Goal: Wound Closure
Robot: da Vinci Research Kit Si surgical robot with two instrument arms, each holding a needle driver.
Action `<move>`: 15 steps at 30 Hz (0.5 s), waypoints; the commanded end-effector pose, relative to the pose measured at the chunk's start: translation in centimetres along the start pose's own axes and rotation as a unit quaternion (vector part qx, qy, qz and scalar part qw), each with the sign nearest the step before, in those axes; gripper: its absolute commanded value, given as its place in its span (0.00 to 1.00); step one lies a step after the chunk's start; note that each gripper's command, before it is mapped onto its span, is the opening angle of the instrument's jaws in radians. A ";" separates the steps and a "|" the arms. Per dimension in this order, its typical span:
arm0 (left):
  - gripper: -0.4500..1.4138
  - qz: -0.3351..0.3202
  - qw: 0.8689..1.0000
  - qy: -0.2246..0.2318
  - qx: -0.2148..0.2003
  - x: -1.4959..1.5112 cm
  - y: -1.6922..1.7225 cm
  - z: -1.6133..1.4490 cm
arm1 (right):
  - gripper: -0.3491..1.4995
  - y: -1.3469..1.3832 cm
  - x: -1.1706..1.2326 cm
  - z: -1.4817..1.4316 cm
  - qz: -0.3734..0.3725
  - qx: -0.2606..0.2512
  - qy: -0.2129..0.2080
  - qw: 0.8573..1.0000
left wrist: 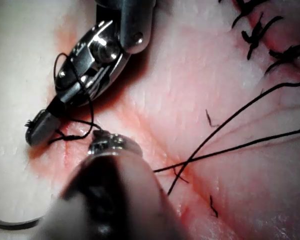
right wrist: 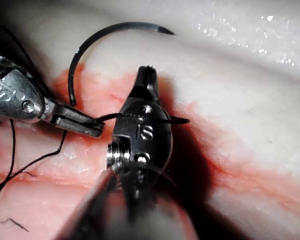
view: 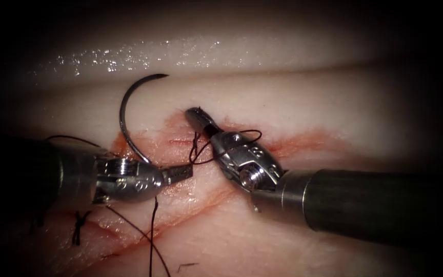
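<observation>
My left tool (view: 180, 173) lies at centre left of the endoscope frame, its 2 jaws pressed together on the thread (view: 201, 154) right where the strand comes off the cut. My right tool (view: 198, 117) reaches in from the lower right to just above centre, its jaws closed with nothing that I can make out between them, and a loop of thread is wrapped around its neck behind the jaws. The 2 tips are near each other but apart, joined by that dark strand. The needle (view: 125, 115) lies free of both tools on the tissue (view: 334, 113), arching from beside my left tool's wrist up to a point at upper centre left; whether any of it sits in the tissue I cannot tell. More thread trails down from my left tool to the lower edge of the frame. Red fluid (view: 303, 143) stains the tissue along the cut (view: 201, 200). At lower left sit at least 2 tied stitches (view: 79, 225).
</observation>
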 end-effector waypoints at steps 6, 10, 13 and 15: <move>0.00 0.001 1.000 0.004 -0.005 -0.01 -0.05 0.01 | 0.00 -0.07 0.07 0.00 -0.015 0.000 0.026 1.000; 0.00 -0.007 1.000 0.001 -0.009 -0.02 -0.19 -0.09 | 0.00 -0.07 0.05 0.00 -0.025 0.013 0.030 0.999; 0.00 -0.015 1.000 -0.010 -0.011 -0.04 -0.40 -0.24 | 0.00 -0.06 0.01 0.01 -0.035 0.029 0.034 0.998; 0.00 -0.026 1.000 -0.008 -0.004 -0.09 -0.68 -0.43 | 0.00 -0.05 -0.02 0.01 -0.039 0.041 0.034 0.998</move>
